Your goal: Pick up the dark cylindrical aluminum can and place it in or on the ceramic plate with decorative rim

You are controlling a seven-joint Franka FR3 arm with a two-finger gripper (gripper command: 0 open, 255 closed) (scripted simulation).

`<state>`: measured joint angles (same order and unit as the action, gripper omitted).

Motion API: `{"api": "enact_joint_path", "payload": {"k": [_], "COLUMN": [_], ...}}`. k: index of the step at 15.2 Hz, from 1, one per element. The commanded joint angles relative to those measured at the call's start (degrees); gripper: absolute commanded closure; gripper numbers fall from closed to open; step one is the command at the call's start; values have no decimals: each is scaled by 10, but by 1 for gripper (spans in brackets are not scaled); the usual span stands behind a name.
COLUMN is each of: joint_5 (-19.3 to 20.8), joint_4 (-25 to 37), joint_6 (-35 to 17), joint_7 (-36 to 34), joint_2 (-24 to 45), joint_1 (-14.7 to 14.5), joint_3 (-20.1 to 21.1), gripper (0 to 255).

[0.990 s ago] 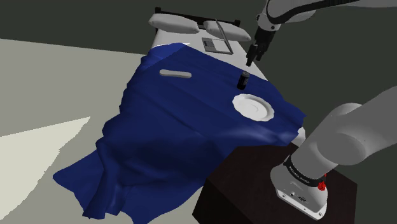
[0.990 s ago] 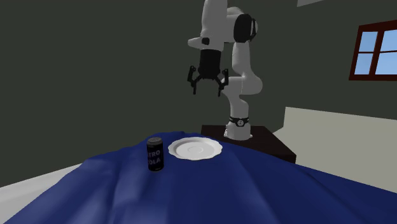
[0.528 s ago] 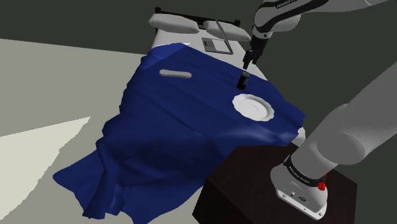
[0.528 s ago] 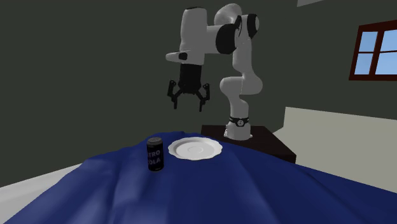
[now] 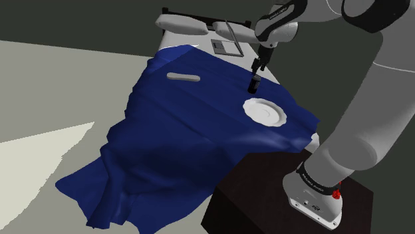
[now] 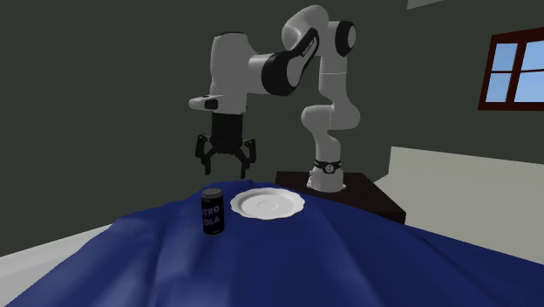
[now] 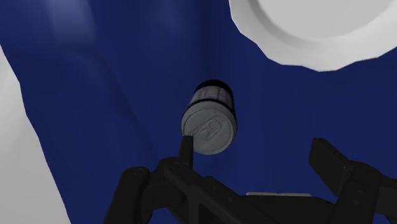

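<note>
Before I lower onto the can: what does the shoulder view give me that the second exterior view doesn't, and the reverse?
The shoulder view adds the pillows at the bed's head and a grey bar lying on the blue cover. The second exterior view adds the window and the lettering on the can. Both show the gripper open above the upright can, with the plate beside it.

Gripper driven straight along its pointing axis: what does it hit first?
Probably the dark can, upright under the open gripper. It sits off-centre, near one finger, which may clip its top; depth is unclear.
</note>
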<state>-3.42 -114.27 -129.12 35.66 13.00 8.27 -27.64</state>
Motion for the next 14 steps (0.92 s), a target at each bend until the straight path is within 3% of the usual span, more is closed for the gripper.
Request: {"api": "enact_joint_path", "payload": {"k": [1,3,14], "joint_5": [-25,-44,-65], "joint_4": [32,65,55], "joint_6": [-4,-4,-48], "joint_7": [24,42,56], "joint_2": [43,80,117], "joint_1": [16,33,45], "joint_3": [3,8,19], "gripper": [0,0,0]}}
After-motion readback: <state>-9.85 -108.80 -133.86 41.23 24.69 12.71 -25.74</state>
